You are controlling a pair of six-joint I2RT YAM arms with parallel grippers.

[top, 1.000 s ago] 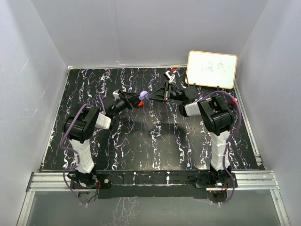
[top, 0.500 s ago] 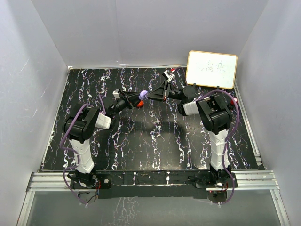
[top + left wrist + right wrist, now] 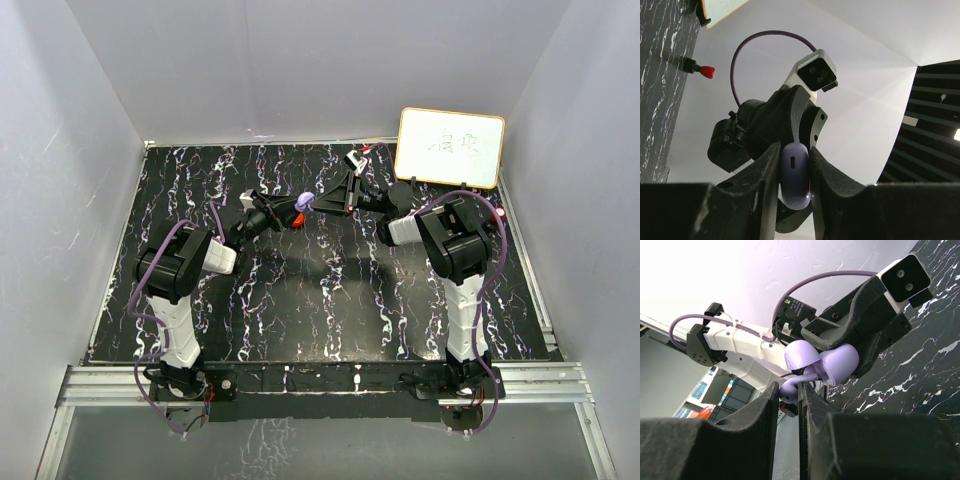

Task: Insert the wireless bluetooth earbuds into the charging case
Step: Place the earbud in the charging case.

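Earbud point(image 3: 789, 392), the purple one, is being pinched by my right gripper point(image 3: 788, 385). Its jaws are standing nearly closed on it: glossy plastic, rounded bean shape. My left gripper point(image 3: 794, 150) is clamping the charging case point(image 3: 794, 174) just ahead of the right jaws, both raised over the table point(image 3: 300, 300), which is black with white marble veining. Case is showing as a smooth lilac pebble with a pill-shaped slot in its edge. From the right wrist it's hanging open in two rounded halves. My own fingers are hiding the earbud's lower part, so I can't tell whether it's touching the case. A small red bit point(image 3: 299, 217) is showing just below the left jaws, too tiny to identify.
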